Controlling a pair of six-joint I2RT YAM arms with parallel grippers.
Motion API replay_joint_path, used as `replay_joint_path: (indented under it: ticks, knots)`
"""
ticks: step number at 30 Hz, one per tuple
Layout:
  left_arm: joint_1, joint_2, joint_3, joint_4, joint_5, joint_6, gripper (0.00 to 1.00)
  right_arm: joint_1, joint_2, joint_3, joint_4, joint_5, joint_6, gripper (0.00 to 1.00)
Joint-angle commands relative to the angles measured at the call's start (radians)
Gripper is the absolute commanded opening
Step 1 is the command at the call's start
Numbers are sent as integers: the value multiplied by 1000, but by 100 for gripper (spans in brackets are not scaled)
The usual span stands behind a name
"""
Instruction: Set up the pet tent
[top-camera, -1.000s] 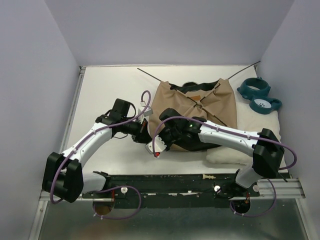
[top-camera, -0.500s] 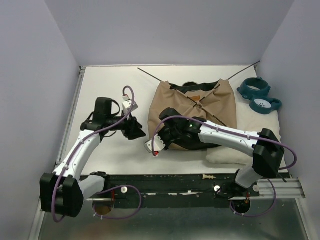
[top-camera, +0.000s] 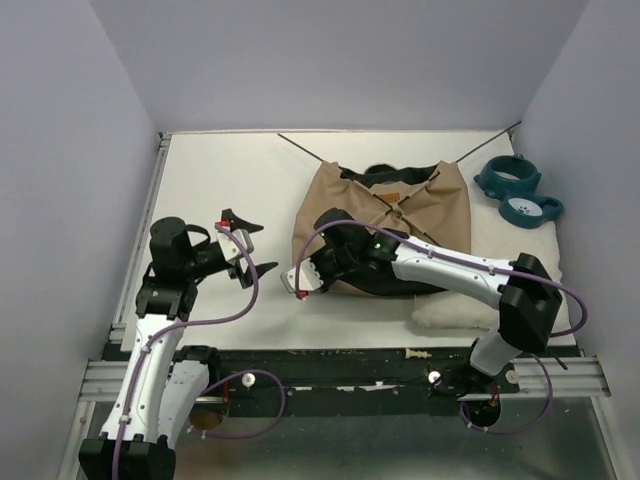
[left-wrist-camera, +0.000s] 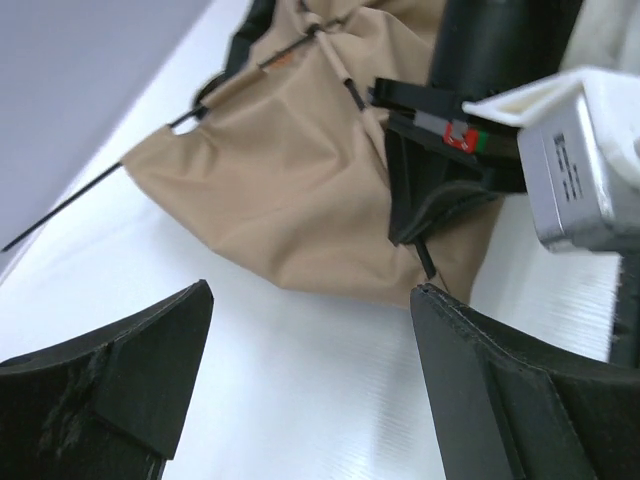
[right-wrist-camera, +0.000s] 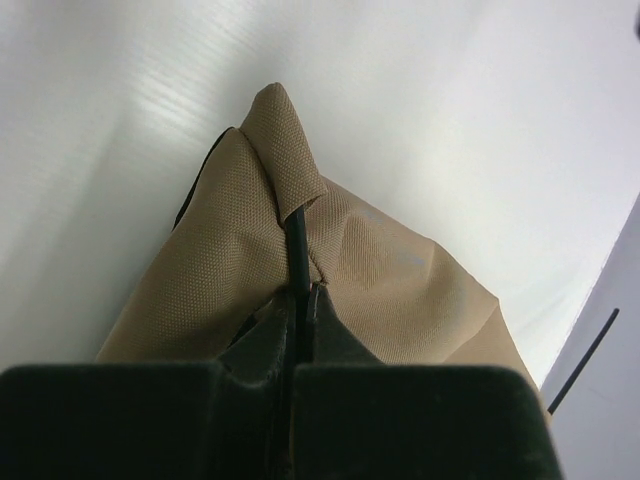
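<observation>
The pet tent lies slumped at the table's middle, tan fabric with two thin black poles crossing on top. My right gripper is at the tent's near left corner, shut on a pole end that runs into the folded tan corner. My left gripper hangs open well left of the tent, nothing between its fingers. In the left wrist view the left gripper frames bare table, with the tent and the right gripper beyond it.
A teal bowl stand sits at the far right. A white fluffy cushion lies under the right arm by the near edge. Pole tips stick out toward the back wall. Grey walls enclose the white table.
My left gripper has opened, let go at the tent's near left corner and drawn back to the left. The right gripper has kept its grip, shifting slightly left.
</observation>
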Motion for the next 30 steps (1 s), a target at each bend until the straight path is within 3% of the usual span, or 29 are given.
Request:
replay_joint_path:
  ticks: [1,3,6,7,8,11,13,14,16,17,24,28,30]
  knots:
    - [96,29,14,289,-80,-165,97,0,96,128,55,-32,102,1]
    - [174,101,72,338,-62,-277,97,9,159,211,64,-15,142,1]
    - [291,189,135,430,112,-388,96,22,258,362,86,25,267,1]
    - [300,206,155,440,126,-379,96,20,291,417,71,51,309,7]
    - [311,221,174,446,155,-364,96,20,329,467,21,75,329,21]
    - [314,276,273,259,197,-194,97,-9,345,525,-61,121,398,70]
    - [315,295,319,153,199,-58,99,-50,279,480,-61,100,433,87]
    - [315,298,314,223,171,-90,99,-69,250,464,-64,89,450,90]
    - [314,304,271,411,121,-175,99,-99,184,432,-80,74,464,93]
    - [314,311,263,441,116,-149,99,-115,153,406,-81,63,470,95]
    - [171,333,304,352,36,311,99,-251,-5,303,-174,-4,562,97]
    - [29,298,252,326,-22,565,99,-411,-17,346,-374,-118,618,97]
    - [-34,279,202,412,-64,612,99,-481,-11,351,-527,-164,610,95]
